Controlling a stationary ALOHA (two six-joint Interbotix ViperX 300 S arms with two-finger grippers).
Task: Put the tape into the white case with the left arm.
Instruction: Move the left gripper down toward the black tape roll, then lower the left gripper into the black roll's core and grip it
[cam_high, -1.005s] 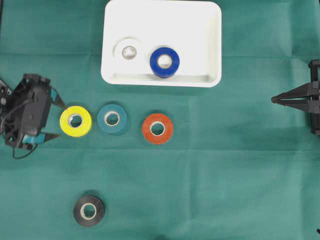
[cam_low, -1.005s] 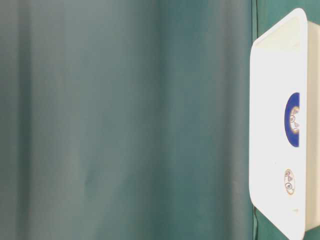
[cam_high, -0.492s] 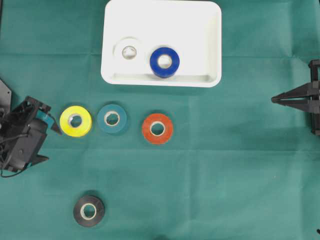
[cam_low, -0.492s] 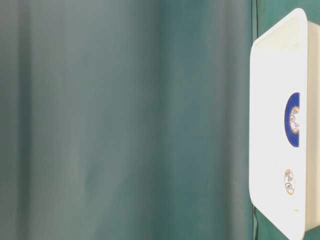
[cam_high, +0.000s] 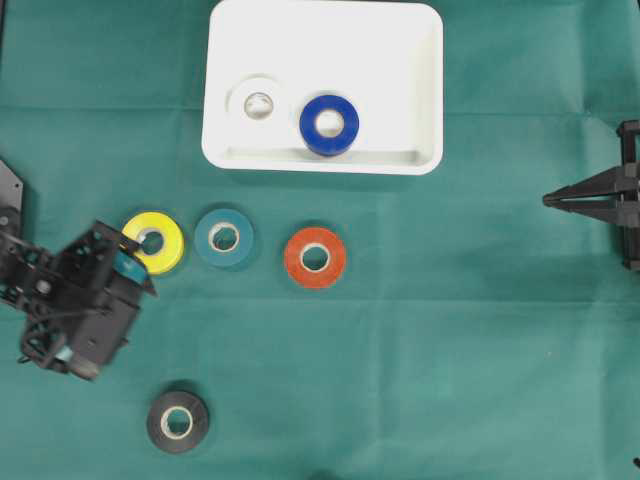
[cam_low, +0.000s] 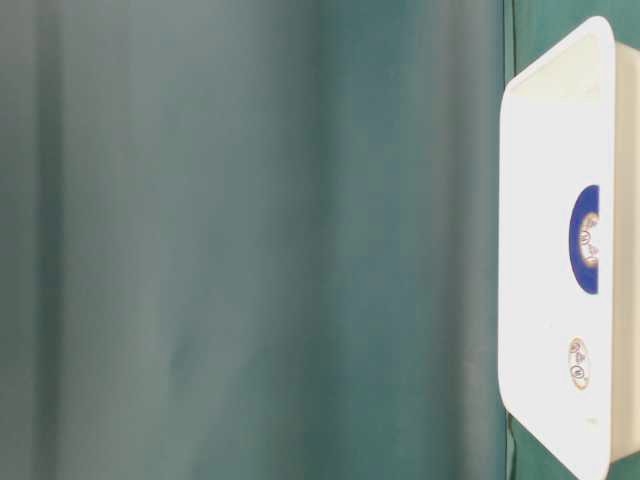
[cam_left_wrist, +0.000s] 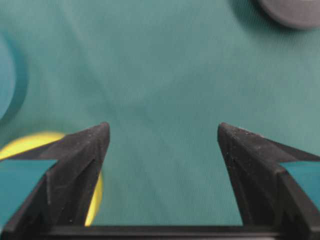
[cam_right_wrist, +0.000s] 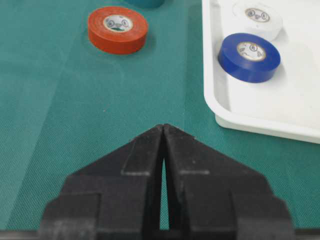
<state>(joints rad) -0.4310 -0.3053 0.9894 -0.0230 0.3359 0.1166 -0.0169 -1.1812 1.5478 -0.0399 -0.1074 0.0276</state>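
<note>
Overhead view shows wrinkled green cloth (cam_high: 450, 330) covering the table, bearing a shallow white plastic case (cam_high: 425, 90). Left gripper (cam_left_wrist: 162, 132) spread wide, empty; right gripper (cam_right_wrist: 163, 127) pressed together

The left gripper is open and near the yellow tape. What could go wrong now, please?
1. In the left wrist view, one finger of the left gripper overlaps the yellow tape instead of straddling it, so closing might push the roll away.
2. The teal tape lies right beside the yellow one and could get bumped.
3. The white case already holds a blue tape and a white tape; a dropped roll might land on them.
</note>
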